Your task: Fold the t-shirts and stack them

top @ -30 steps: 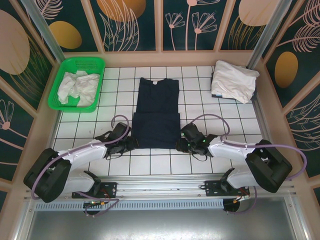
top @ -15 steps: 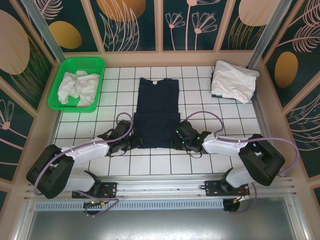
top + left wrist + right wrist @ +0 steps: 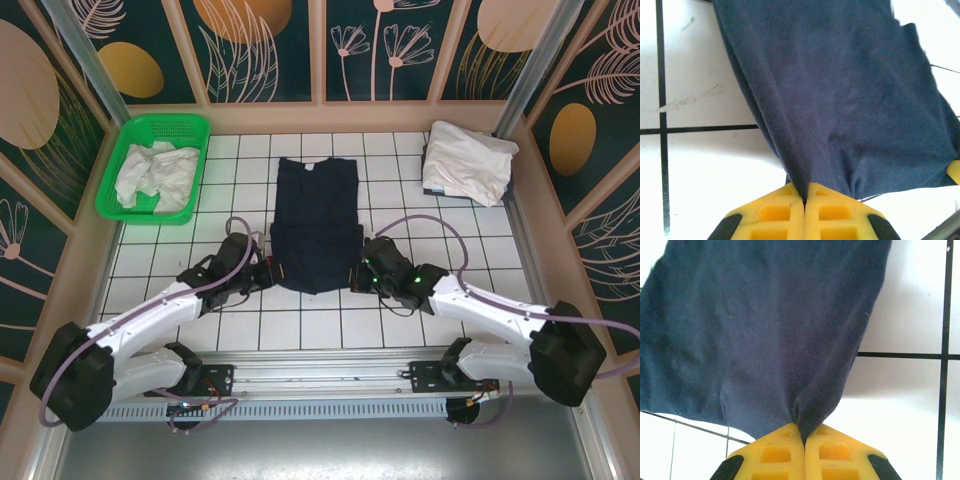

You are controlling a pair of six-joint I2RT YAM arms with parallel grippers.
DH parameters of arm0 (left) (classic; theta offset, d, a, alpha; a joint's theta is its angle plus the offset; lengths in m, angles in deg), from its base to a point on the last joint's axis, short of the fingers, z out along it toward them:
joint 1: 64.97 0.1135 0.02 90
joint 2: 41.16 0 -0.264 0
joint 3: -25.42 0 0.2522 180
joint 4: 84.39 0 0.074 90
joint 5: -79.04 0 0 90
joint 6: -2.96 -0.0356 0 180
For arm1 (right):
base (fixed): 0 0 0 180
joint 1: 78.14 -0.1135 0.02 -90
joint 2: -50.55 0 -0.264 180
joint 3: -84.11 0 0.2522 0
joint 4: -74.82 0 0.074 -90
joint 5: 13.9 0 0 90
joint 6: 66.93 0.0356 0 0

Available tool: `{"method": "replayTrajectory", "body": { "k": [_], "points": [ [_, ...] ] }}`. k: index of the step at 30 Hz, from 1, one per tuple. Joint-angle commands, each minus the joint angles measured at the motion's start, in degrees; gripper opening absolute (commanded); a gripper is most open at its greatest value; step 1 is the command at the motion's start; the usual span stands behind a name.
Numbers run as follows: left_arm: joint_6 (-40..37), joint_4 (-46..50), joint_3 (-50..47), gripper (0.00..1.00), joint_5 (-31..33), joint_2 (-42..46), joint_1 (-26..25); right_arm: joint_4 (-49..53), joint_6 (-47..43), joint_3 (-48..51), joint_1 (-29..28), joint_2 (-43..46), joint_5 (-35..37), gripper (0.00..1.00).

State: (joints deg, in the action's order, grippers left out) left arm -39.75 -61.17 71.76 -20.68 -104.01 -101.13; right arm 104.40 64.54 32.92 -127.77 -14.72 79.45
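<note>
The left fingers (image 3: 775,207) are clenched on the near left corner of the dark navy t-shirt (image 3: 316,215), and a tight pleat of cloth is pinched between them. The right fingers (image 3: 832,447) are clenched in the same way on the near right corner. Both corners are probably gripped together so that the near edge can be carried level and laid straight toward the collar. The shirt lies in the middle of the white tiled desk (image 3: 420,330), with its near part raised between the two arms. A folded pale t-shirt (image 3: 468,162) waits at the far right corner, likely as the stack. Crumpled white t-shirts (image 3: 155,172) are seen in the green basket (image 3: 150,215).
</note>
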Motion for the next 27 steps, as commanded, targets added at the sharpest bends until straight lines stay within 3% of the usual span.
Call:
{"method": "replayTrajectory", "body": {
  "k": [1,7,10,13,17,20,27],
  "points": [
    [-2.1,4.1,4.5,0.00,-0.4,3.9,-0.4,6.0,1.3,-4.5,-1.0,4.1,3.5,0.00],
    [-5.1,6.9,14.0,0.00,2.7,3.6,-0.4,8.1,-4.1,-14.4,-0.3,7.4,6.3,0.00],
    [-7.3,7.9,20.2,0.00,5.8,0.4,-0.4,9.2,-8.3,-20.8,3.4,4.9,5.5,0.00],
    [-9.3,9.6,26.1,0.00,9.6,-4.3,0.0,6.8,-11.4,-23.5,9.0,1.6,1.1,0.00],
    [-10.4,8.6,30.0,0.00,9.1,-11.3,3.3,3.4,-13.1,-25.2,16.4,-3.4,-5.7,0.00],
    [-10.7,6.3,31.7,0.00,5.2,-15.5,6.4,0.6,-13.1,-25.3,19.8,-7.0,-10.4,0.00],
    [-12.5,7.2,35.7,0.00,5.4,-22.5,9.8,-1.9,-13.9,-26.4,25.3,-14.8,-17.1,0.00]
  ]
}}
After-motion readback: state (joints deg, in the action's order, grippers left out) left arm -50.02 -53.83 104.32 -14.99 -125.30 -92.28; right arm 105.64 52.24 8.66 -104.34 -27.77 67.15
